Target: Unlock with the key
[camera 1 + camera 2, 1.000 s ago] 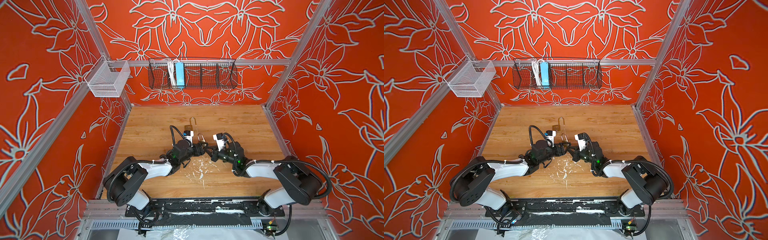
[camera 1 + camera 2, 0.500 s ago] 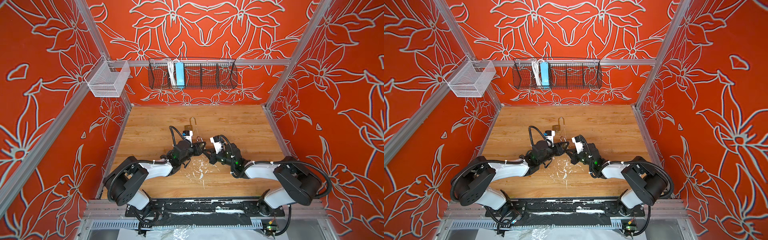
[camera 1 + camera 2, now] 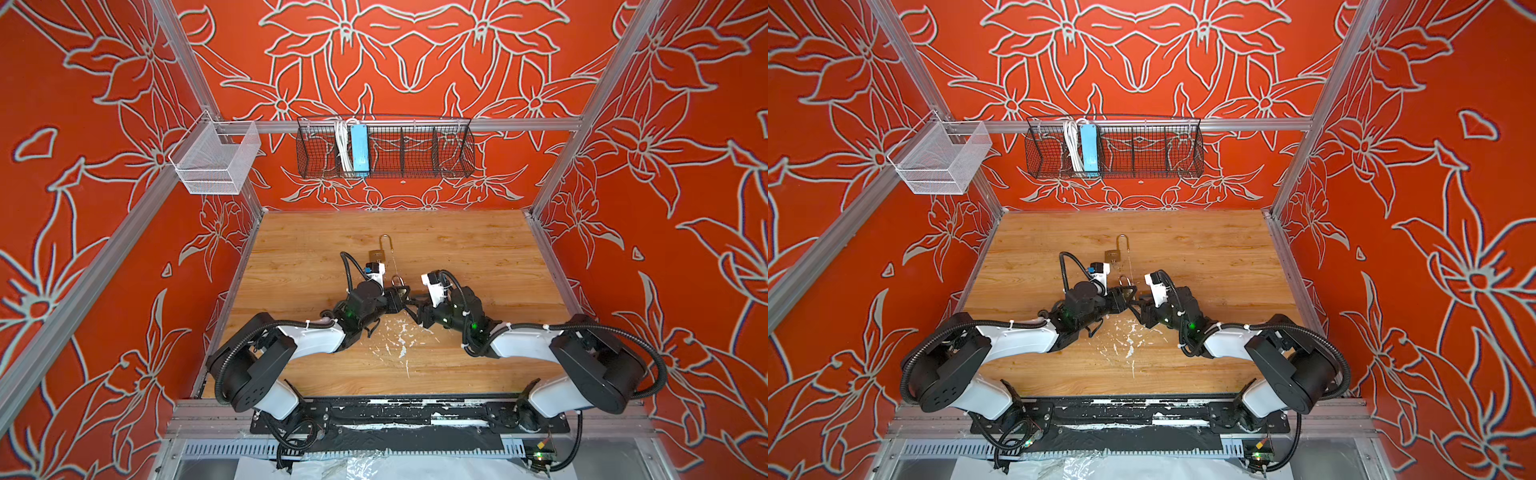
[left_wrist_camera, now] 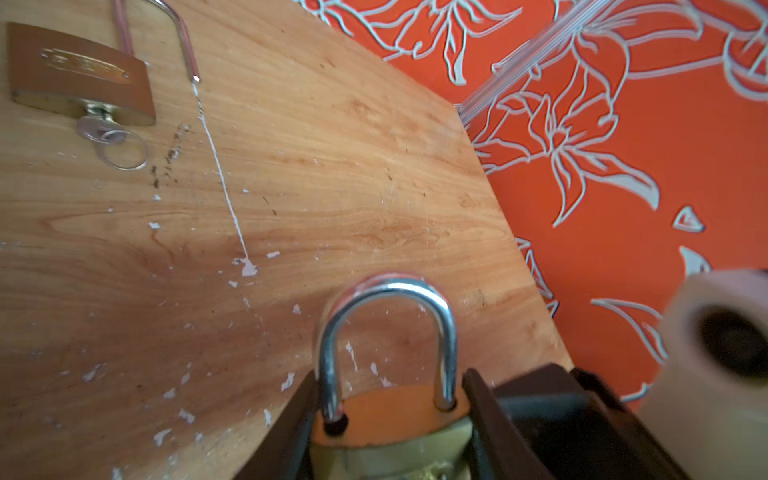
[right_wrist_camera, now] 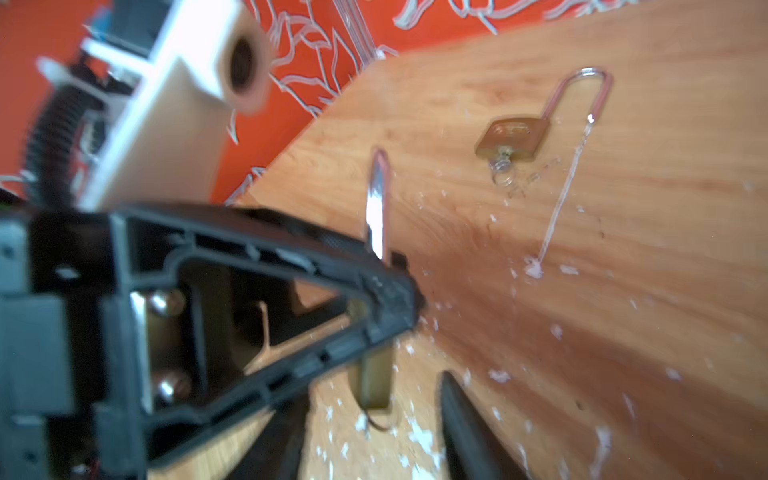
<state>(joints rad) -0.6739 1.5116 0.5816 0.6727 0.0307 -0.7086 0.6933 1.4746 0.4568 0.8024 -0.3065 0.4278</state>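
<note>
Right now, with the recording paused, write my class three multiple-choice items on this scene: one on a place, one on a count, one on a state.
1. Where is the long-shackled padlock?
A. Lying on the wooden table
B. Hanging from a hook
C. Inside a drawer

2. How many padlocks are in view?
A. One
B. Two
C. Three

3. What is the left hand doing?
A. Hanging open and empty
B. Gripping a loose screwdriver
C. Clamped on the small padlock

Answers: 1 A, it lies flat on the wood with a key in it; 2 B, one lies on the table and one is held; 3 C, its fingers press both sides of the brass body.
</note>
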